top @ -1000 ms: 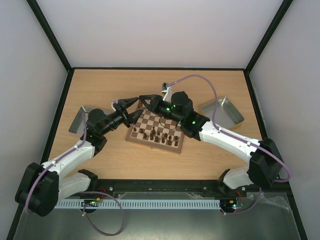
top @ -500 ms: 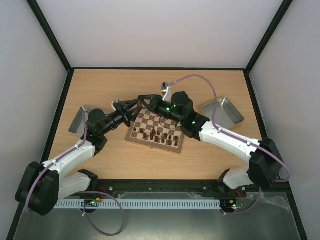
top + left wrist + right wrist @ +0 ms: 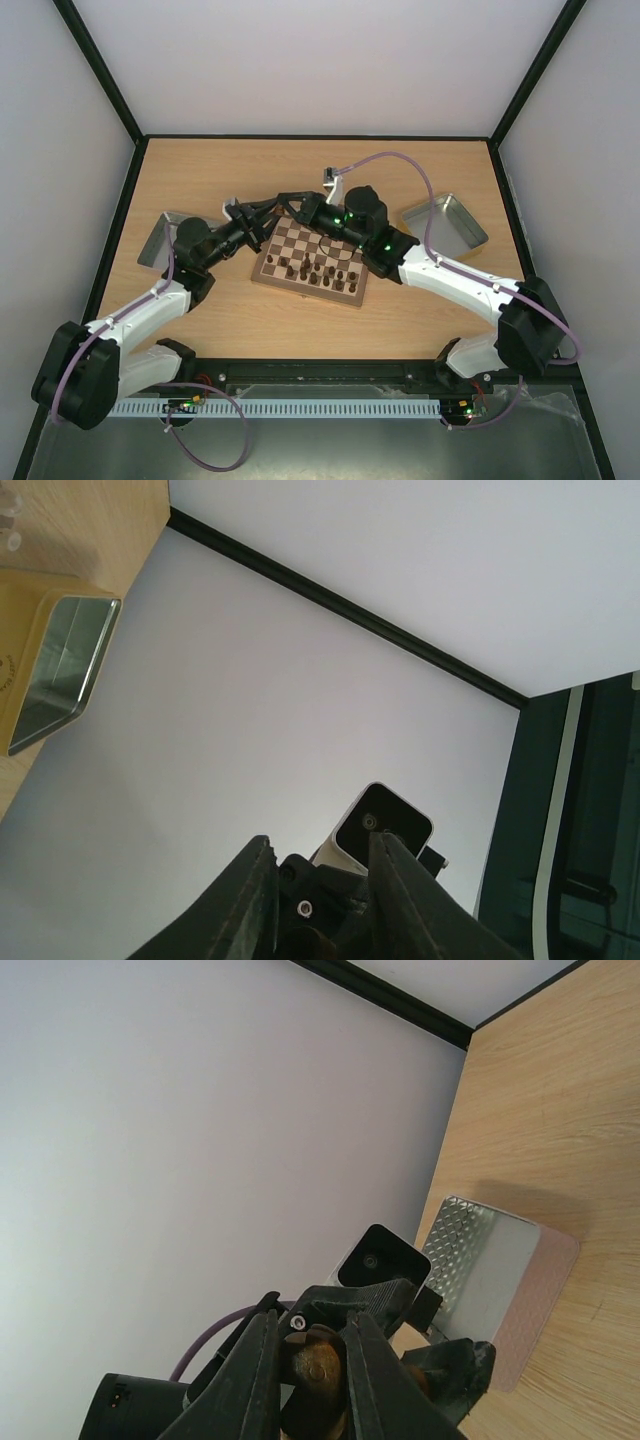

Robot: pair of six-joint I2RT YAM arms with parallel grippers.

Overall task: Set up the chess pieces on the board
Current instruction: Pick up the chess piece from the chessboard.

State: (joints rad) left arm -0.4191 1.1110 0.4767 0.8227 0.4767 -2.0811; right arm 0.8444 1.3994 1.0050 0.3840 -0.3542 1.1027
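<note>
One dark brown chess piece [image 3: 312, 1368] is pinched between the right fingers [image 3: 250, 1370], which are narrow about it. Only its rounded end shows, so its rank cannot be told.

Opposite, the left fingers [image 3: 255, 900] stand narrow, tip to tip with the right pair above the far left corner of the board [image 3: 298, 238]. Dark shapes crowd their gap, so it cannot be told whether they grip the same piece. From overhead both pairs merge into one black mass and the held piece is hidden.

- **Other chess pieces [image 3: 320, 270]:** dark, standing on the board's near rows, too small and crowded to count or name.
- **Board:** one, checkered, slightly askew at the middle of the counter [image 3: 300, 170], between the two arms.
- **Counter:** light wood grain, black edge.
- **Room:** pale plain walls [image 3: 320, 60] with black frame strips [image 3: 100, 70] at the corners.
- **Trays:** two, grey metal. The left tray [image 3: 155, 242] is partly hidden behind the left arm [image 3: 140, 310]. The right tray [image 3: 445, 222] is in full view beside the right arm [image 3: 450, 280].
- **Cables:** a purple cable [image 3: 400, 160] trails along each arm.
</note>
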